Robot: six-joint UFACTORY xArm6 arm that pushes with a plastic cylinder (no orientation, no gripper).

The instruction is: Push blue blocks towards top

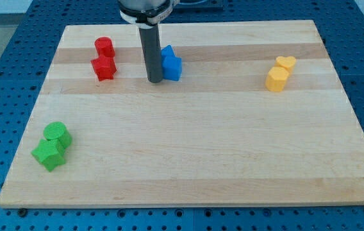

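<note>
my tip (155,80) touches the blue blocks (170,64) at their left, poorly placed for an upward push; the end effector shows.

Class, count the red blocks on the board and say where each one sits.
2. A red cylinder at the view's top left, and a red star-like block touching it just below. None seems hidden.
</note>
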